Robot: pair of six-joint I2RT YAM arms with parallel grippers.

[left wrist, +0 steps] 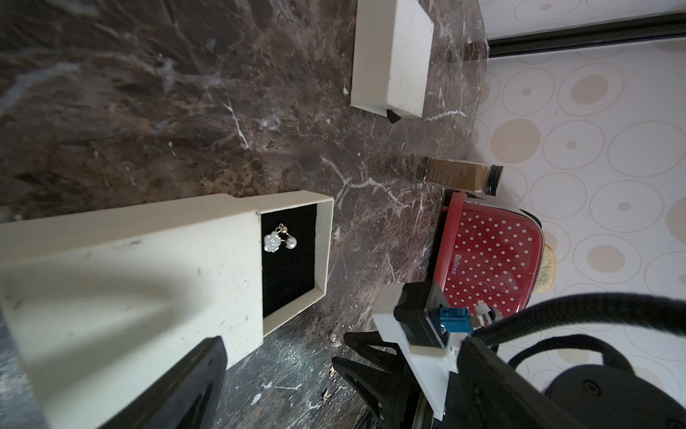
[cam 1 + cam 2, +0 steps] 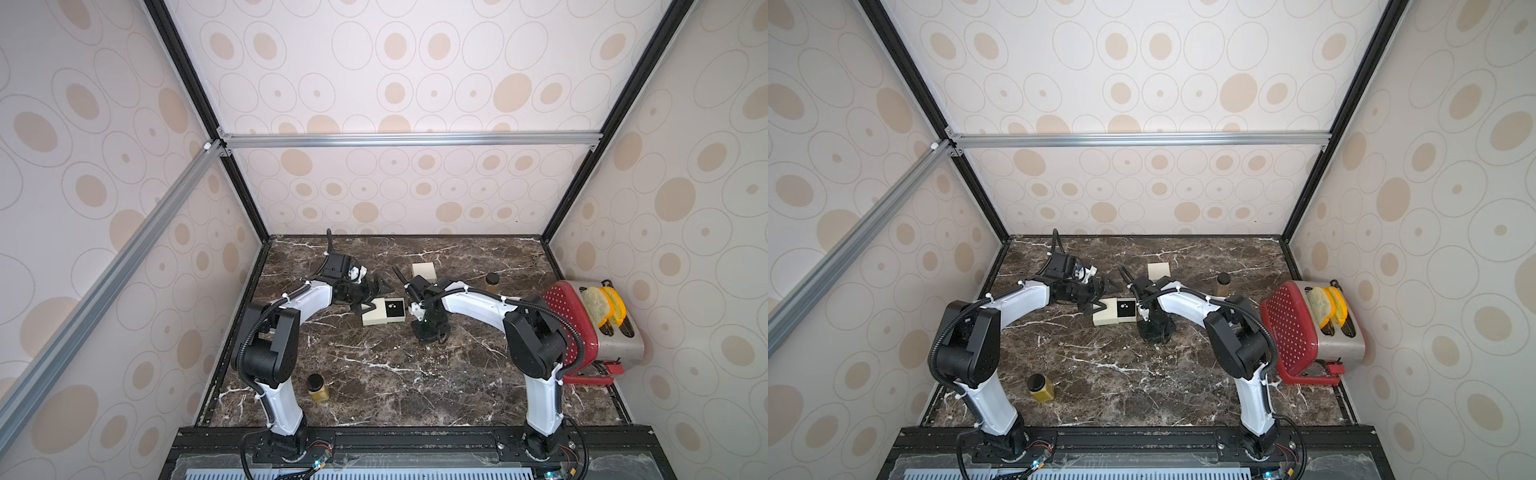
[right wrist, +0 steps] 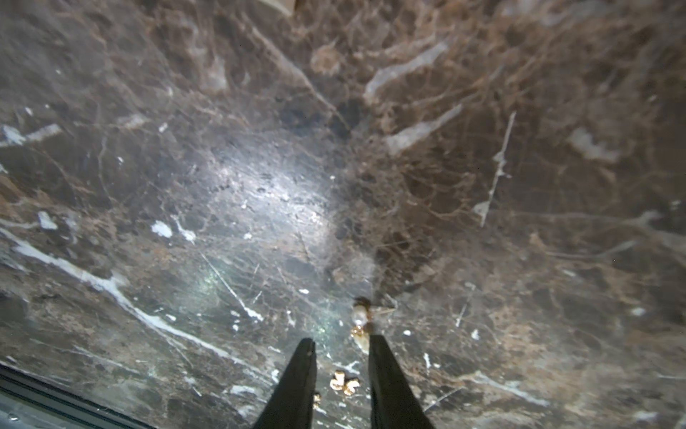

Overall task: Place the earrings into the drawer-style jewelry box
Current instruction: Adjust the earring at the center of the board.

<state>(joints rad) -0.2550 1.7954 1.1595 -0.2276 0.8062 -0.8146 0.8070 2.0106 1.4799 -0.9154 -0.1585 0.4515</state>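
Marble, dark brown with white veins, made up the surface [image 2: 374,374], which was enclosed by walls [image 2: 415,195] papered with beige ovals and by an aluminium frame [image 2: 407,139]. A cream jewelry box [image 2: 374,320] was set midway between the left and right edges, nearer the far edge, its drawer [image 1: 323,237] pulled out; one earring [image 1: 275,241] was seen on the black lining. The left gripper [image 2: 374,297] was spread wide over the box's closed end; contact could not be judged. The right gripper [image 3: 341,343] was pointed down at the surface just beside the drawer, its jaws parted a little, nothing clamped. A second earring [image 3: 361,315] was seen at one fingertip, and gold pieces [image 3: 343,382] between the jaws.
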